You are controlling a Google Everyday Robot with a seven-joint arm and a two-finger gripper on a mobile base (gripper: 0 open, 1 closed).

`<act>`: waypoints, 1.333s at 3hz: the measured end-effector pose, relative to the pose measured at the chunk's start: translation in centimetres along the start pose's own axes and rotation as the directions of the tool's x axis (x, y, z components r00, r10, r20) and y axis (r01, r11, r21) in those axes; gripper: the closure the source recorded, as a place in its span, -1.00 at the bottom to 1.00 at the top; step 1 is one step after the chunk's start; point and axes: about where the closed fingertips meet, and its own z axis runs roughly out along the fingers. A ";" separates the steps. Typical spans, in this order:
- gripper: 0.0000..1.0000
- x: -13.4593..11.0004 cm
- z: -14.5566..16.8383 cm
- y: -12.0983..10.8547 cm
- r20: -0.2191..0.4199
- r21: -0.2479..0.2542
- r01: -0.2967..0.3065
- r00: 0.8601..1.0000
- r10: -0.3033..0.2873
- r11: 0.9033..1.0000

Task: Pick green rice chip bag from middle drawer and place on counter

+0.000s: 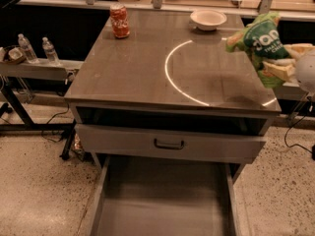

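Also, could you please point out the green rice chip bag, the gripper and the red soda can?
green rice chip bag [253, 36]: camera view, dark green top.
gripper [283, 59]: camera view, right edge, between jaws shut on the bag.
red soda can [119, 20]: camera view, middle of its side.

Claw [284, 59] at right edge: pale cream fingers [278, 71]; rounded white shell [306, 71] behind.

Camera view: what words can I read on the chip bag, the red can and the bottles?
"joo": big white letters on the green rice chip bag, only roughly readable.
Smaller white lines under them: too blurred to read.
Red soda can: lettering too blurred to read.
Water bottles: labels too small to read.
The pincer holds the bag above the right edge of the counter.
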 end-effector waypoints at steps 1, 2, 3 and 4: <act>1.00 -2.1 0.9 1.4 0.041 -0.045 -0.002 0.999 0.004 0.999; 1.00 -4.3 3.3 4.0 0.063 -0.111 -0.006 0.998 0.013 0.994; 1.00 -8.3 7.0 7.9 0.094 -0.180 -0.012 0.995 0.030 0.984; 1.00 -10.8 9.0 10.2 0.118 -0.209 -0.018 0.992 0.044 0.978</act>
